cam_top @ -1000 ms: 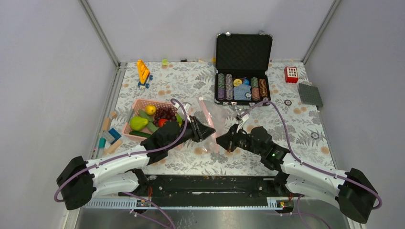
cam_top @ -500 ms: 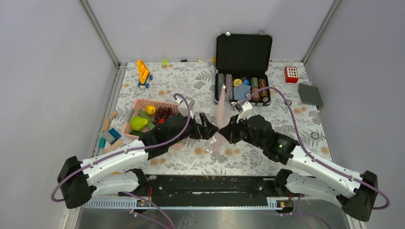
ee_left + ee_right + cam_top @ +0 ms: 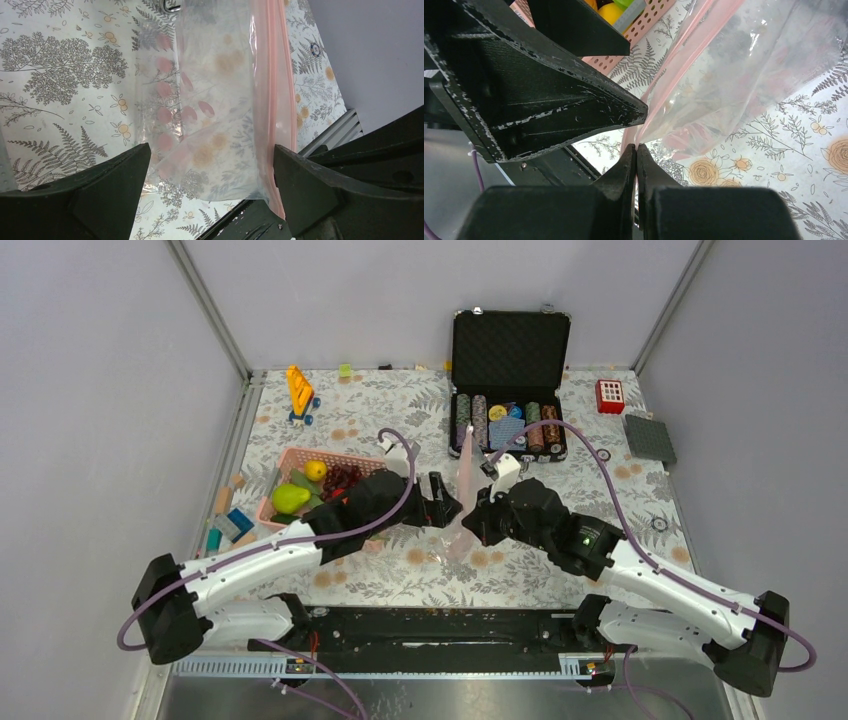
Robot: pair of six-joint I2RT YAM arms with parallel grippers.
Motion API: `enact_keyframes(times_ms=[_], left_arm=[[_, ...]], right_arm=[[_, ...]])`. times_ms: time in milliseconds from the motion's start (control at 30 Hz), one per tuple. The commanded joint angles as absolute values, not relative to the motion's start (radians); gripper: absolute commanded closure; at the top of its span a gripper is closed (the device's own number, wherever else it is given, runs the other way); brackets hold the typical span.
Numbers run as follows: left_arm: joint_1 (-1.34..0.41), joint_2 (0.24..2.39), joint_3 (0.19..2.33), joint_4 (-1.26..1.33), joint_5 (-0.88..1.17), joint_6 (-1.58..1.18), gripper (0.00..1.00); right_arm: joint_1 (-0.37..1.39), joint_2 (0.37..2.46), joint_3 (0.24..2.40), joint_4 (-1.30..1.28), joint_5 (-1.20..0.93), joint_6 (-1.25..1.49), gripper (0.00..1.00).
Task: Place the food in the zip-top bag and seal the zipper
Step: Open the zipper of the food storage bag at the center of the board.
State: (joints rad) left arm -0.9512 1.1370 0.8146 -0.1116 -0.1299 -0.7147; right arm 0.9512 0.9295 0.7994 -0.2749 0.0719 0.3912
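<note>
**Zip-top bag (image 3: 215, 90) pinched up at mid-desk by your right end effector (image 3: 636, 150), with your left end effector (image 3: 210, 162) released.**

Your right end effector is clenched on the bag's near corner, right by the pink zipper (image 3: 274, 75), and holds the film up off the desk (image 3: 620, 490). Your left jaws stand wide, straddling the bag. Expect thin, floppy, slippery plastic that sags and clings shut. Take the stiffer zipper strip, one lip only, to open the mouth. No food shows inside it. Farther left, the food (image 3: 290, 498) lies in the pink basket (image 3: 300, 455).
</note>
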Motion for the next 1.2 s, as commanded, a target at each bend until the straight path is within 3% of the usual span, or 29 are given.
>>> enact_keyframes(times_ms=[0, 200, 400, 567, 633, 700, 733, 833, 933, 1033, 1167], left_arm=[[-0.961, 1.167, 0.877, -0.076, -0.108, -0.690, 0.07], [-0.975, 1.214, 0.910, -0.079, -0.076, -0.681, 0.12], [-0.974, 1.268, 0.959, -0.139, -0.133, -0.688, 0.39], [-0.975, 1.262, 0.962, -0.150, -0.178, -0.684, 0.51], [-0.974, 1.273, 0.970, -0.152, -0.185, -0.682, 0.70], [-0.975, 1.287, 0.996, -0.185, -0.198, -0.686, 0.96], [-0.975, 1.290, 1.013, -0.218, -0.211, -0.691, 1.00], [-0.974, 1.270, 1.020, -0.268, -0.235, -0.693, 1.00], [-0.979, 1.225, 1.004, -0.282, -0.236, -0.685, 1.00], [-0.999, 1.198, 1.017, -0.298, -0.243, -0.668, 1.00], [-1.031, 1.199, 1.053, -0.304, -0.274, -0.636, 1.00]], right_arm=[[0.965, 0.930, 0.848, -0.290, 0.089, 0.363, 1.00], [0.965, 0.944, 0.854, -0.286, 0.078, 0.349, 1.00], [0.966, 0.914, 0.855, -0.303, 0.127, 0.359, 1.00], [0.966, 0.875, 0.840, -0.328, 0.253, 0.412, 1.00], [0.965, 0.871, 0.838, -0.328, 0.267, 0.426, 1.00], [0.965, 0.877, 0.840, -0.346, 0.315, 0.446, 1.00], [0.965, 0.883, 0.846, -0.371, 0.371, 0.472, 1.00], [0.964, 0.905, 0.873, -0.506, 0.606, 0.563, 1.00], [0.965, 0.914, 0.887, -0.551, 0.671, 0.580, 0.99], [0.965, 0.897, 0.877, -0.436, 0.568, 0.524, 0.78], [0.965, 0.874, 0.855, -0.224, 0.458, 0.455, 0.31]])
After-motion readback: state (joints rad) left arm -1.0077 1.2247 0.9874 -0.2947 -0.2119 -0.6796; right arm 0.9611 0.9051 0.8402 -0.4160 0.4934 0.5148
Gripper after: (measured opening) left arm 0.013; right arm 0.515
